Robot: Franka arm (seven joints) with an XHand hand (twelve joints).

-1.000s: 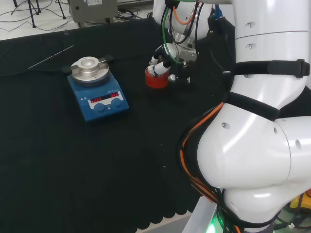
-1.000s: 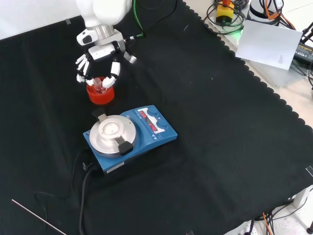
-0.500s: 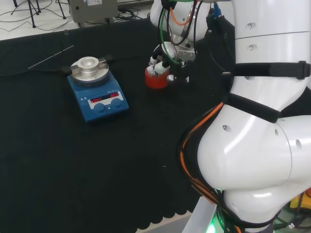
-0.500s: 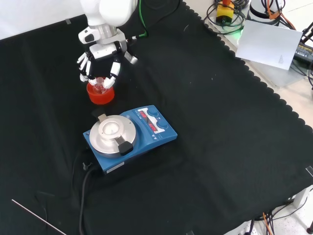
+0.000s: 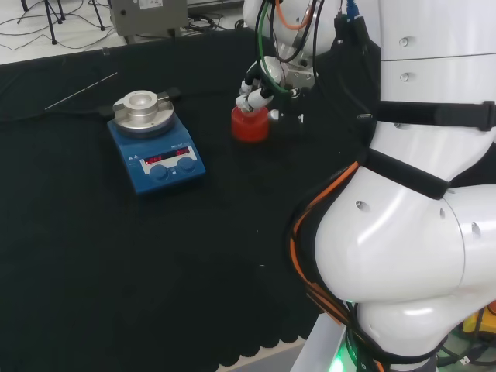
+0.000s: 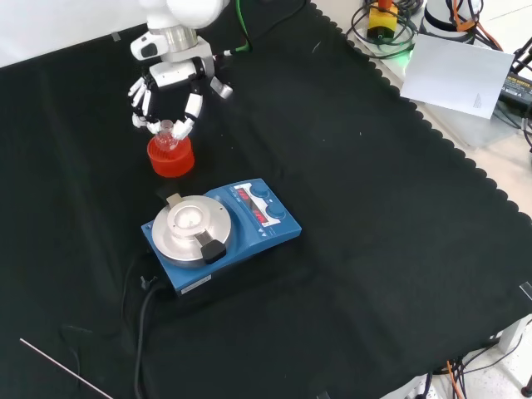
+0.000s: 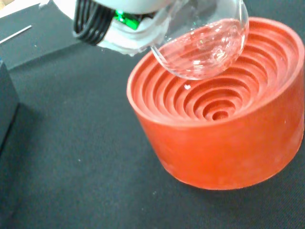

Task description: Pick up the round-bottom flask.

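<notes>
Flask (image 7: 202, 47) lifted clear of the red ribbed stand (image 7: 224, 119), bulb hanging just above its rings, where a second before it sat lower in it. Held by the hand (image 6: 170, 91), fingers curled round its neck. Blue hotplate (image 6: 220, 229) unmoved on the desk (image 6: 374, 249).

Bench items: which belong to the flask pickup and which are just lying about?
Job:
- flask, clear, lifted just clear of its stand
- red ribbed stand
- hand, fingers curled round the flask

Lying about:
- blue stirrer plate and its cable
- thin rod on the cloth
- paper sheet beyond the cloth
</notes>
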